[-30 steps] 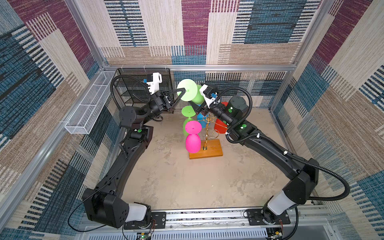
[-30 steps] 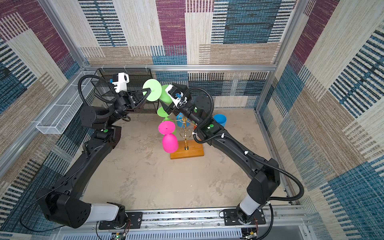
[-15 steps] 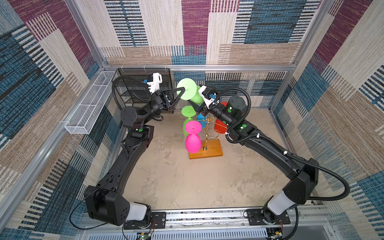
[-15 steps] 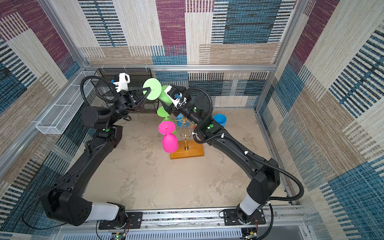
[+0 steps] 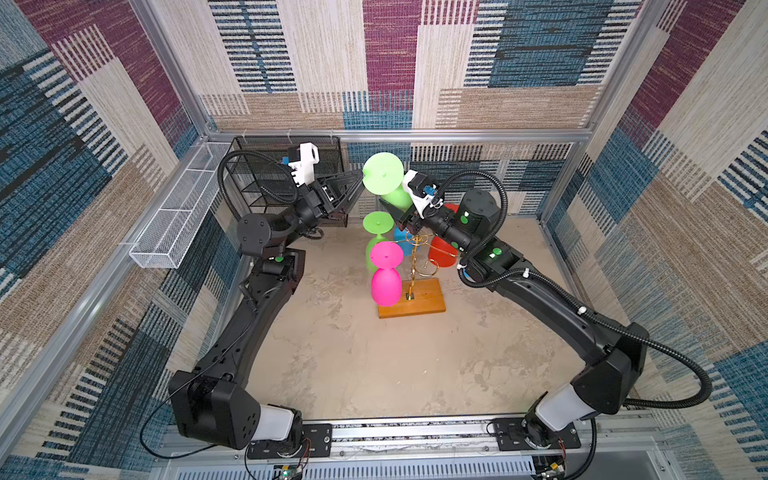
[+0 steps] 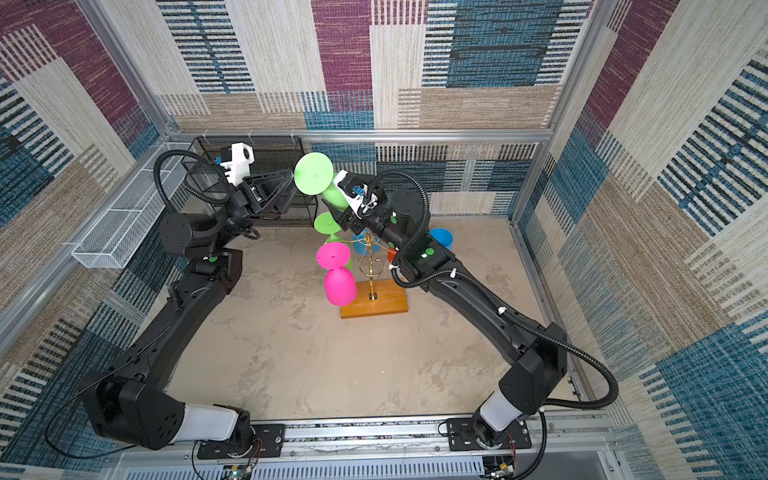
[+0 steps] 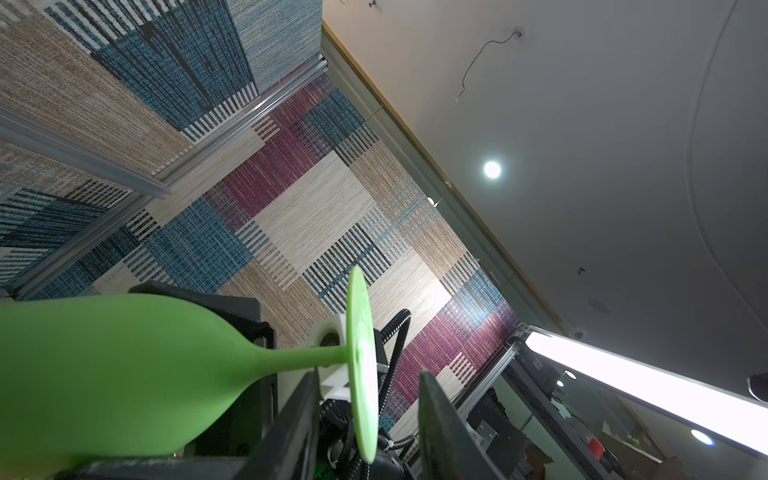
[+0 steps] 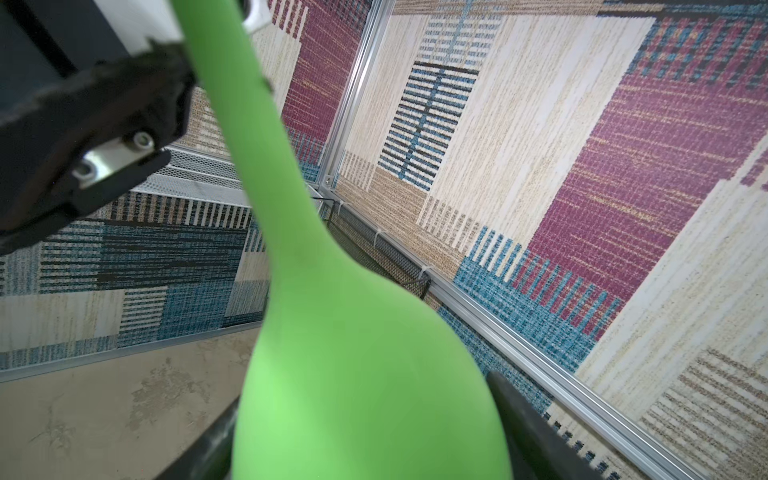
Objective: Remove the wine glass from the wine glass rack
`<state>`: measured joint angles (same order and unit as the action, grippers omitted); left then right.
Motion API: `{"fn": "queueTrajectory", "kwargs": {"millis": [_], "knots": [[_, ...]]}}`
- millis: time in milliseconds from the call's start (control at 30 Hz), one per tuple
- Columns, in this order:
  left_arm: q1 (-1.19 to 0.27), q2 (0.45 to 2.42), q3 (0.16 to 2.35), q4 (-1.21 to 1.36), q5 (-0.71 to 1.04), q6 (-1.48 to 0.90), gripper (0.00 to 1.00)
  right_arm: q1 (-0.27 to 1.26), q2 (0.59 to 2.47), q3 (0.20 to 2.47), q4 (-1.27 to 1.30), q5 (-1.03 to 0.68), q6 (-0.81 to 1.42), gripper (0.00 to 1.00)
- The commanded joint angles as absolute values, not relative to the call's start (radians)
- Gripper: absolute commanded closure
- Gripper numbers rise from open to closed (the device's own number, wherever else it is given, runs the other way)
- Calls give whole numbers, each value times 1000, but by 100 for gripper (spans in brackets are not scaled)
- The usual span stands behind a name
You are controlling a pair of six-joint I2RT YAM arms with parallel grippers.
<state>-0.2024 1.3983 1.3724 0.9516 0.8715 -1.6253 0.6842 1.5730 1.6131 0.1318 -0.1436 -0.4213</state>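
Nearest: 2 arm bases on 1 metal rail (image 5: 415, 432) at the front edge. Both arms rise & lean inward, elbows out. The wrists bend toward the middle, so the 2 grippers meet high over the far half of the floor (image 5: 374, 365), which is mottled beige.

Mid: 1 wine glass rack (image 5: 420, 302), gold wire on a wood base, upright. On it are 1 pink glass (image 5: 385, 286) & 1 second green glass (image 5: 377, 222), both hanging foot-up. There's also 1 blue glass (image 5: 402, 243) by the post & 1 red glass (image 5: 442, 253), partly behind the R arm. In a top view 1 more blue cup shape (image 6: 441, 240) shows past the R arm; can't tell if it's on the rack.

Above: the green wine glass (image 5: 383, 173) is off the rack, in the air over its far side, tipped w/ its foot toward the L side. The R gripper (image 5: 394, 204) is clamped on its bowl. The L gripper (image 5: 360, 181) has its jaws parted. The foot disc's rim sits btwn them w/ a gap each side, per the L wrist view.

Far: 1 black mesh shelf (image 5: 270, 146) in the back-L corner & 1 white wire basket (image 5: 174, 220) on the L wall. The walls (image 5: 390, 62) are patchwork carpet in blue, maroon, cream & tan, in alu framing.
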Motion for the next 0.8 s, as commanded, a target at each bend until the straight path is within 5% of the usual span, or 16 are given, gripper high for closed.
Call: {"fn": "queueTrajectory", "kwargs": {"millis": [0,233,500,767], "knots": [[-170,1375,1374,916,899,-1487,59,683,1551,1663,15,-105,-379,41],[-169,1238,1303,404,659,-691,55,684,1537,1837,-358,-61,-293,48],[-215,1240,1294,396,509,-94,52,684,1540,1977,-637,-41,-221,51],[-253,1275,1290,466,571,345,50,687,1567,2022,-754,-63,-184,53]]}}
